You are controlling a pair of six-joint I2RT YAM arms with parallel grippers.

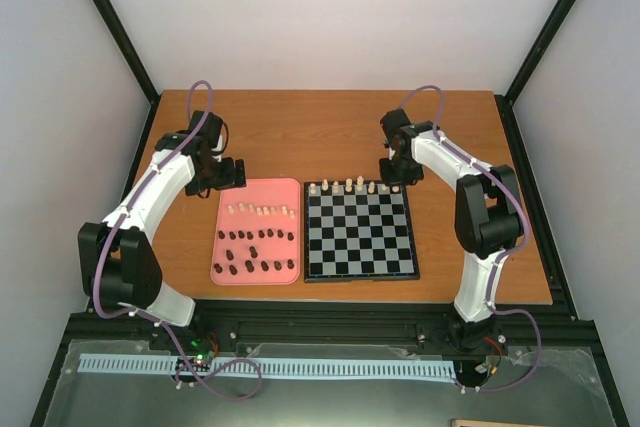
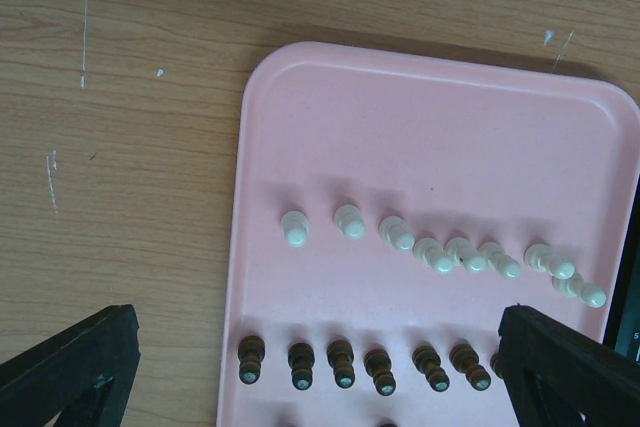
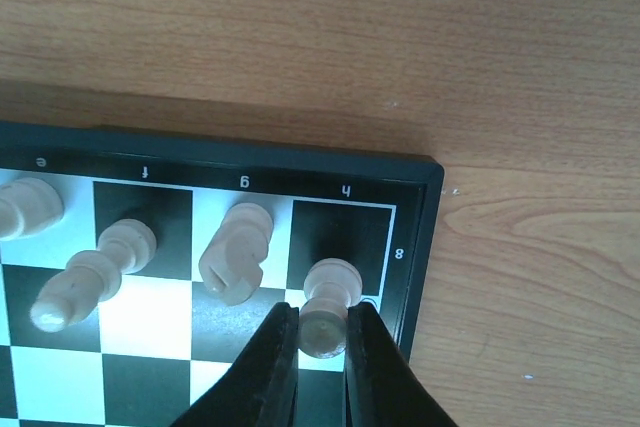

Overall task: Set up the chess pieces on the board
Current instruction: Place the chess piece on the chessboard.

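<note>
**Corner piece pinched at the board's edge: the release is where I could lose it**

My right gripper [image 3: 322, 335] is pressed together on the head of a cream piece [image 3: 331, 282], whose foot is over the h-file corner square of the board [image 3: 250, 162]. I cannot tell from the wrist view whether the foot rests on the square or hangs just above it. That is my first worry: if I let go while it floats or leans, it may tip. The knight [image 3: 236, 252] stands on the next square inward and would be struck. On the other side the board's rim is just beside the piece, so a topple outward could roll it off onto the table [image 3: 520, 67].

My second worry is the fingers [image 3: 272, 372]. One sits close to the knight, and spreading them or lifting away at a slant could brush it.

Further along the same back row stands the bishop [image 3: 88, 275], near enough for a knock to carry.

Left of the board, my left gripper [image 2: 318, 347] hangs spread wide above the pink tray [image 2: 300, 77], holding nothing. The remaining cream pieces [image 2: 440, 252] and dark pieces [image 2: 340, 362] are packed closely there.
</note>
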